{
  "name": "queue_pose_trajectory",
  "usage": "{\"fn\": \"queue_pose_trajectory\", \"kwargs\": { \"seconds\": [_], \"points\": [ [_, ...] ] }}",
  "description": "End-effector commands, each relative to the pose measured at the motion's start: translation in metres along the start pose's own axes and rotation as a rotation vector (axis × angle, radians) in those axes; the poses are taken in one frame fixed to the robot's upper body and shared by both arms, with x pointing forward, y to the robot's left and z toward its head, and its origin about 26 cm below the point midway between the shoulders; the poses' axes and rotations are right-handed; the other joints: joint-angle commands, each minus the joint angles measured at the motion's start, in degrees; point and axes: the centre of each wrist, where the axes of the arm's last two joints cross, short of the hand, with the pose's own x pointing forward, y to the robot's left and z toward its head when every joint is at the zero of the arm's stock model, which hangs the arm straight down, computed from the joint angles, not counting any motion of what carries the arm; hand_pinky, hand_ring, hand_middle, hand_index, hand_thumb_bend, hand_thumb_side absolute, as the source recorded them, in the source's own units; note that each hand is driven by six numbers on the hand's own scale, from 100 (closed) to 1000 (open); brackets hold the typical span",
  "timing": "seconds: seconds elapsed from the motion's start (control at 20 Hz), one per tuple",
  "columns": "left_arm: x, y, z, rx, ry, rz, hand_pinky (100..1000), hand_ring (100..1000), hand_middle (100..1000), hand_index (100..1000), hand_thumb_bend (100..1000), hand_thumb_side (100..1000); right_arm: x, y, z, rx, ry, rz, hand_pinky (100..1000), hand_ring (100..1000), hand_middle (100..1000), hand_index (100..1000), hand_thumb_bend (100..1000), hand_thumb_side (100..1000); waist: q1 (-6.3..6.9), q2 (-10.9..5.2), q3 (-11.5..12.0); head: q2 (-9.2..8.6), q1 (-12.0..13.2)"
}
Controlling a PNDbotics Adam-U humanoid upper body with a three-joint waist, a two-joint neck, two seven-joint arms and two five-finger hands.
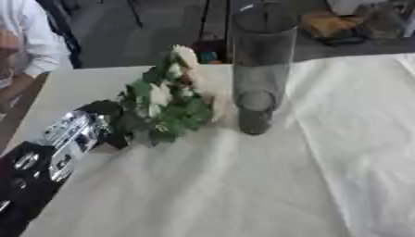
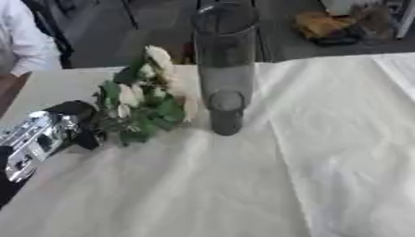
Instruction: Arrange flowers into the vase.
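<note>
Reaching in from the left, the left hand has its fingers curled round the stems of the bouquet; white blooms and green leaves lean toward the tall glass vase, upright just beside them on the cloth-covered surface.

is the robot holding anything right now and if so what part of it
The left hand holds the bunch of flowers by its lower stem end, blooms pointing up toward the vase. The finger closure is in view. No right hand shows.

A white cloth covers the counter, and beyond its far edge an orange-brown object lies on the dark floor.
</note>
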Motion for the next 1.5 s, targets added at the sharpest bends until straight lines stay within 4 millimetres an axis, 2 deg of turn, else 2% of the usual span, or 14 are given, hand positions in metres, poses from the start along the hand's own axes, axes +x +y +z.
{"fn": "queue_pose_trajectory", "kwargs": {
  "seconds": [0.05, 0.25, 0.35, 0.5, 0.8, 1.1, 1.2, 1.35, 1.5],
  "points": [
    [-0.0061, -0.0021, -0.0025, 0.0, 0.021, -0.016, 100, 148, 311, 455, 100, 216, 0.004, 0.0007, -0.0065, 0.008, -0.026, -0.004, 858, 862, 631, 924, 100, 1000, -0.23, -0.86, -0.06, -0.54, 0.1],
    [-0.006, -0.003, -0.0033, 0.0, 0.019, -0.007, 100, 101, 283, 386, 100, 205, 0.004, 0.0007, -0.0068, 0.008, -0.028, -0.005, 861, 862, 630, 924, 100, 1000, -0.24, -0.83, -0.17, -0.76, 0.24],
    [-0.0057, -0.0035, -0.0036, -0.004, 0.014, 0.009, 100, 100, 259, 372, 100, 208, 0.004, 0.0008, -0.0069, 0.009, -0.027, -0.006, 861, 862, 630, 924, 100, 1000, -0.21, -0.82, -0.18, -0.8, 0.24],
    [-0.0061, -0.0048, -0.0042, -0.012, 0.008, 0.031, 100, 100, 176, 299, 100, 215, 0.004, 0.0007, -0.007, 0.007, -0.027, -0.006, 861, 862, 630, 925, 100, 1000, -0.18, -0.79, -0.2, -0.91, 0.22],
    [-0.0071, -0.0067, -0.0056, 0.002, 0.017, 0.058, 100, 100, 100, 206, 100, 239, 0.0041, 0.0004, -0.0071, 0.004, -0.029, -0.005, 862, 861, 629, 924, 100, 1000, -0.2, -0.64, -0.39, -1.1, 0.25],
    [-0.0105, -0.005, -0.0064, 0.066, 0.036, 0.067, 100, 100, 100, 135, 118, 247, 0.004, 0.0006, -0.007, 0.001, -0.03, -0.005, 862, 861, 627, 922, 100, 1000, -0.21, -0.52, -0.54, -1.14, 0.18],
    [-0.0117, -0.0045, -0.0064, 0.102, 0.042, 0.057, 100, 100, 100, 118, 181, 292, 0.004, 0.0008, -0.0071, 0.002, -0.03, -0.006, 861, 861, 626, 922, 100, 1000, -0.22, -0.5, -0.54, -1.1, 0.14],
    [-0.0133, -0.0053, -0.0068, 0.138, 0.049, 0.03, 100, 100, 100, 110, 193, 331, 0.0039, 0.0009, -0.0068, 0.002, -0.028, -0.007, 862, 860, 626, 922, 100, 1000, -0.23, -0.49, -0.47, -1.05, 0.14],
    [-0.0136, -0.0049, -0.0068, 0.169, 0.05, 0.0, 100, 100, 100, 100, 217, 412, 0.0039, 0.0009, -0.0066, 0.001, -0.025, -0.007, 861, 860, 625, 921, 100, 1000, -0.29, -0.55, -0.41, -1.01, 0.16]
  ]
}}
